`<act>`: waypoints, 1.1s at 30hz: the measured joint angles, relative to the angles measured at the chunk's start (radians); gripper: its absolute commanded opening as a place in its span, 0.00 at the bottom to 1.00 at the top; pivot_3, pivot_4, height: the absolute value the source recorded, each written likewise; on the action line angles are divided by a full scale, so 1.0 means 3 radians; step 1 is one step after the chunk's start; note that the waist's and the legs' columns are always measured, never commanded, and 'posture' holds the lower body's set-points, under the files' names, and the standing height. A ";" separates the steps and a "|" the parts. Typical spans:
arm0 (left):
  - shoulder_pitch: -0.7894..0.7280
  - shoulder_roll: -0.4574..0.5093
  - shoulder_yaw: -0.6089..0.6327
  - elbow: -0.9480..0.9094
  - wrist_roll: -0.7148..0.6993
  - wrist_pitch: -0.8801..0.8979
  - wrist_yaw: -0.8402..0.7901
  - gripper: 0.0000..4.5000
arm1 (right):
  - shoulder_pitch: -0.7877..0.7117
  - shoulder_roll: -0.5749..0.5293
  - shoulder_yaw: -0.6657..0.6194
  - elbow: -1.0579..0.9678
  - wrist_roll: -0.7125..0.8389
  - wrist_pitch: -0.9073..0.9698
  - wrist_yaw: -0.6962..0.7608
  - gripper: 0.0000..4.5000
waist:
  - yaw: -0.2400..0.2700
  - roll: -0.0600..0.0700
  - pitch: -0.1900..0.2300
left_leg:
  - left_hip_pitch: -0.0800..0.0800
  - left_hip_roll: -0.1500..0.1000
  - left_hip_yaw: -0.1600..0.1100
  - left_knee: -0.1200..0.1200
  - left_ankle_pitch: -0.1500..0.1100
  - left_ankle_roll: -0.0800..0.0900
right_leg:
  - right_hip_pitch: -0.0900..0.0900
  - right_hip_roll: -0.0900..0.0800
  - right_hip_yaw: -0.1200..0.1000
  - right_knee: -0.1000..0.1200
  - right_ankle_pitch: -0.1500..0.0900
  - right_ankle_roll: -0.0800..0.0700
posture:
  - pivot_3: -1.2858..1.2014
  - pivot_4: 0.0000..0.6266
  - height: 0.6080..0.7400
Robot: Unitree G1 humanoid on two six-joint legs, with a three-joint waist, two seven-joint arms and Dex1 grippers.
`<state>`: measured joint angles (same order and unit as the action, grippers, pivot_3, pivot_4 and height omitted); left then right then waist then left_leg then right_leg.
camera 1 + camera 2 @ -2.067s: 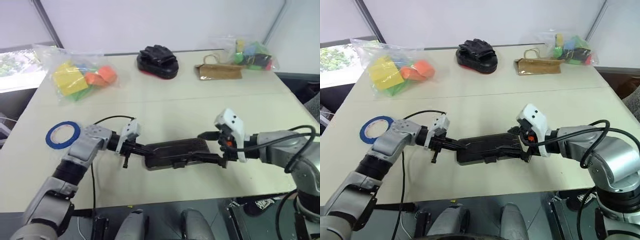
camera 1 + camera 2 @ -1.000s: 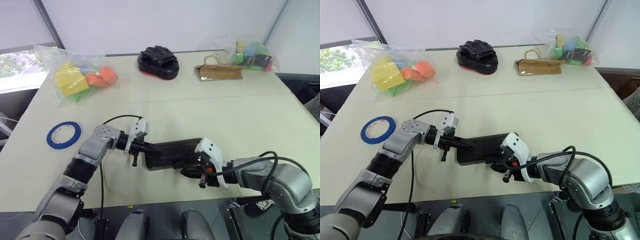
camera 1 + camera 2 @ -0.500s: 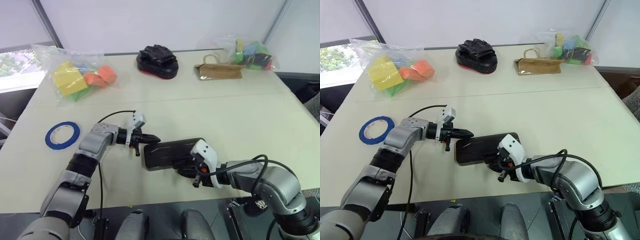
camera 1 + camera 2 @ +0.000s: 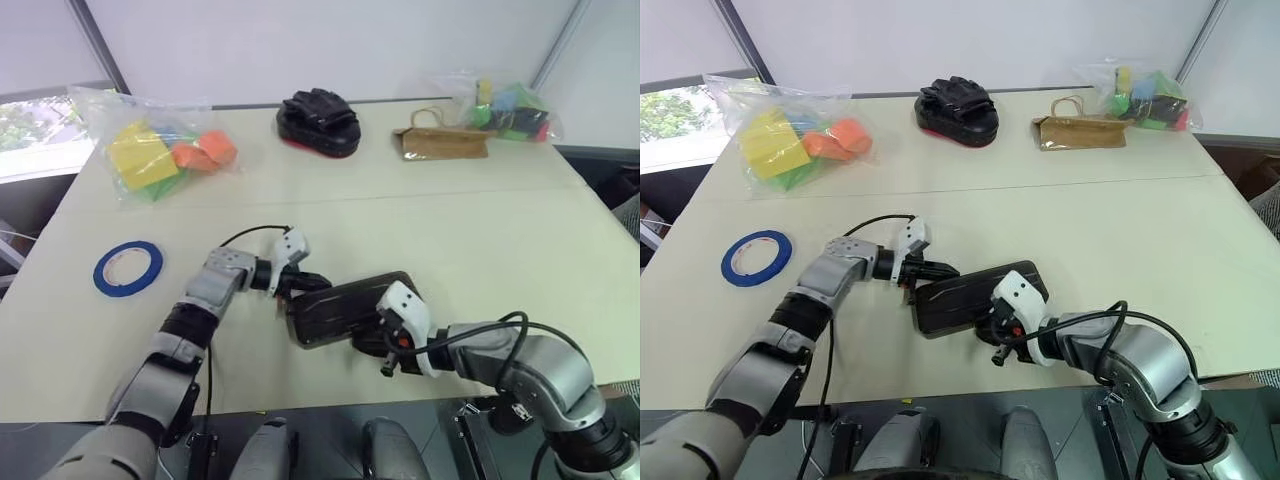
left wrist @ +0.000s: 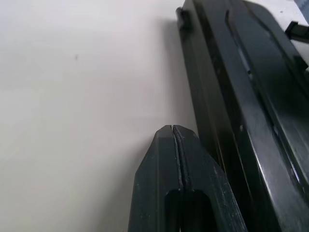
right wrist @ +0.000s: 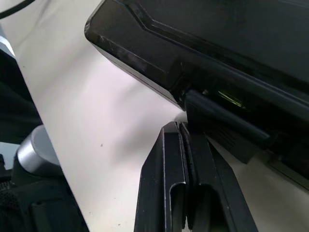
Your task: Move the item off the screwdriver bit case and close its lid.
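Left eye view showed the screwdriver bit case (image 4: 345, 308) near the table's (image 4: 480, 230) front edge, lid (image 4: 970, 290) down. The left gripper (image 4: 312, 281), fingers pressed together empty, braced one end; the right gripper (image 4: 384, 368), likewise clenched, met the latch side, probably to seat the latch.

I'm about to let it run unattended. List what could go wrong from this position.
1. Both grippers are shut and pressed at the screwdriver bit case: the left gripper at its far-left corner, the right gripper by the latch on its near edge. An uneven push may spin the case.
2. The case lies near the table's front edge, so it might slide off.
3. The latch may not have caught.
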<state>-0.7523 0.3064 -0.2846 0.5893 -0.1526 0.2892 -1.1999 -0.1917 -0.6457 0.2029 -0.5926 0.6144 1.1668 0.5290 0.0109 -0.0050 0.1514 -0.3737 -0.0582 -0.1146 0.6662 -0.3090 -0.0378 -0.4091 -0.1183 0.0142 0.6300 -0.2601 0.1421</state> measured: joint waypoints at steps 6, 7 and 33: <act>-0.0099 -0.0124 -0.0003 0.0176 0.0065 -0.0160 -0.0054 0.00 | -0.0010 -0.0003 0.0099 0.0049 -0.0104 -0.0174 0.0010 0.01 | -0.0021 0.0000 0.0000 | 0.0001 0.0001 0.0000 -0.0001 0.0000 0.0000 | 0.0000 0.0001 0.0000 0.0001 0.0000 0.0000 | 0.52 0.24 1.00; -0.0100 -0.0140 -0.0009 0.0177 0.0078 -0.0188 -0.0068 0.00 | -0.0024 -0.0003 0.0122 0.0069 -0.0133 -0.0211 0.0011 0.01 | -0.0024 0.0000 0.0000 | 0.0001 0.0001 0.0000 -0.0001 0.0000 0.0000 | 0.0000 0.0001 0.0000 0.0001 0.0000 0.0000 | 0.52 0.24 1.00; 0.0038 -0.0121 -0.0009 -0.0100 0.0286 -0.0248 -0.0083 0.00 | -0.0411 -0.0189 0.0645 0.0342 -0.0493 -0.0641 0.0438 0.01 | -0.0091 -0.0002 -0.0003 | 0.0008 0.0004 -0.0002 -0.0004 0.0000 0.0001 | 0.0003 0.0005 -0.0002 0.0002 0.0000 0.0000 | 0.52 0.24 1.00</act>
<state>-0.7410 0.2701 -0.2873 0.5594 -0.0668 0.2148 -1.2247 -0.3150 -0.7023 0.3965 -0.4899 0.4664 0.9744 0.6604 -0.0164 -0.0057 0.1506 -0.3712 -0.0569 -0.1153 0.6649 -0.3091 -0.0376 -0.4082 -0.1168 0.0136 0.6306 -0.2601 0.1421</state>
